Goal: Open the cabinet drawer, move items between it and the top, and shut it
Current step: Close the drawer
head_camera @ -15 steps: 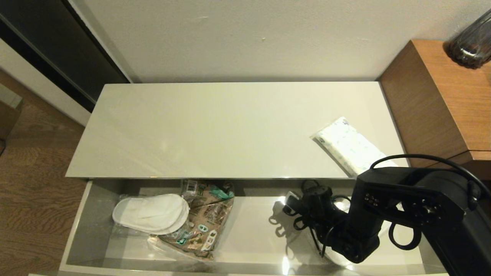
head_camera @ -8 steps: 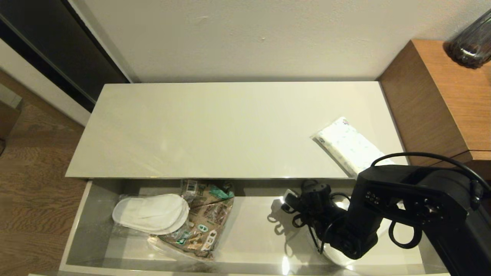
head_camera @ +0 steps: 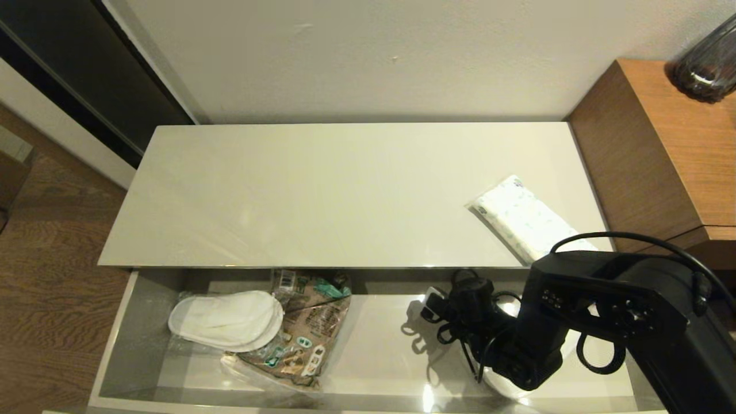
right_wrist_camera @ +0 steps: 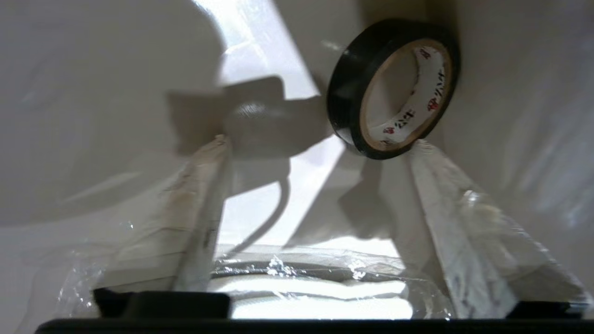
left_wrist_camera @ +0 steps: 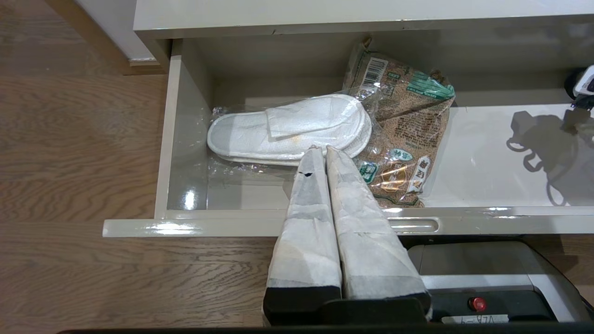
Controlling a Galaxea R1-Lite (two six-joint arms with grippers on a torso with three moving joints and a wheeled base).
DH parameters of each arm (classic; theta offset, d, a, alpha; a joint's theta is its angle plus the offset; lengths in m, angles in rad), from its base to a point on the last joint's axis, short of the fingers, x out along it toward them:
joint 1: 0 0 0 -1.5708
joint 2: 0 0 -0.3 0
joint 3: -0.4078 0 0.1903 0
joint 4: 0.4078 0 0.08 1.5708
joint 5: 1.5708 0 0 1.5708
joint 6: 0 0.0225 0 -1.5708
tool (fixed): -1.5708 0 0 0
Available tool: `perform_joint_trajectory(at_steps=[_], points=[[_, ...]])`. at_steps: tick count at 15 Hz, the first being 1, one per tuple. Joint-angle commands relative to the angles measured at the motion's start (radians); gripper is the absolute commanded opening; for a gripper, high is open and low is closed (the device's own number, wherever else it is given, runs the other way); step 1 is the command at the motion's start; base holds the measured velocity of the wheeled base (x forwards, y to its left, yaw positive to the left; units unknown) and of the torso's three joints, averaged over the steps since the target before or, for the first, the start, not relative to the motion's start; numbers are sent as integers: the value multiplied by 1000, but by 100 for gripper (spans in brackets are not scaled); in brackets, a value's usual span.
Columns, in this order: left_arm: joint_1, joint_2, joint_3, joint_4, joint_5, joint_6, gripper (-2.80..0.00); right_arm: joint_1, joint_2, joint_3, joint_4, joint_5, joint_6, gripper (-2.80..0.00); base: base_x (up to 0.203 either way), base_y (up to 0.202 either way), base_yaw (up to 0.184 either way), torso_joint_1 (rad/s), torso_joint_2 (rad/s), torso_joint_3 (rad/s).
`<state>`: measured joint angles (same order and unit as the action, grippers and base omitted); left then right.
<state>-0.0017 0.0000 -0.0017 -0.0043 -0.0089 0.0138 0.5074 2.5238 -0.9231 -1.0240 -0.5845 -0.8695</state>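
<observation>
The cabinet drawer [head_camera: 131,345] is pulled out under the top [head_camera: 322,195]. Bagged white slippers [head_camera: 224,319] lie at its left end. My right gripper [right_wrist_camera: 320,141] is inside the drawer's right part, open, nothing between its fingers. The black tape roll [right_wrist_camera: 394,88] stands on edge just past one fingertip [right_wrist_camera: 420,150], near the drawer wall. A second bagged white pair [right_wrist_camera: 315,297] lies under that gripper's palm. The white printed pack [head_camera: 520,217] rests on the top's right side. My left gripper [left_wrist_camera: 320,150] is shut and empty, over the drawer's front edge [left_wrist_camera: 222,227].
A brown printed snack bag [head_camera: 310,330] lies beside the slippers, partly under them. Brown wooden furniture [head_camera: 661,149] with a dark glass vase [head_camera: 704,63] stands right of the cabinet. Wood floor lies to the left. My base [left_wrist_camera: 487,273] is right in front of the drawer.
My right arm has shifted slightly to the left inside the drawer. Nothing else has moved.
</observation>
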Motion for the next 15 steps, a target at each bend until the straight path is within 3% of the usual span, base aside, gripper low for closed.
perform_joint_trajectory(at_steps=[1,6,9,15], points=[[0,0,0,0,0,0,-280,0,22,-28,-6,-3,-5,0,0,0,0,0,0,0],[0,1,0,0,0,0,-280,-5,14,-67,68,35,6,0,0,0,0,0,0,0],[0,0,0,0,0,0,-280,-6,24,-76,34,18,15,0,0,0,0,0,0,0],[0,1,-1,0,0,0,-280,79,-5,133,-139,-57,44,0,0,0,0,0,0,0]])
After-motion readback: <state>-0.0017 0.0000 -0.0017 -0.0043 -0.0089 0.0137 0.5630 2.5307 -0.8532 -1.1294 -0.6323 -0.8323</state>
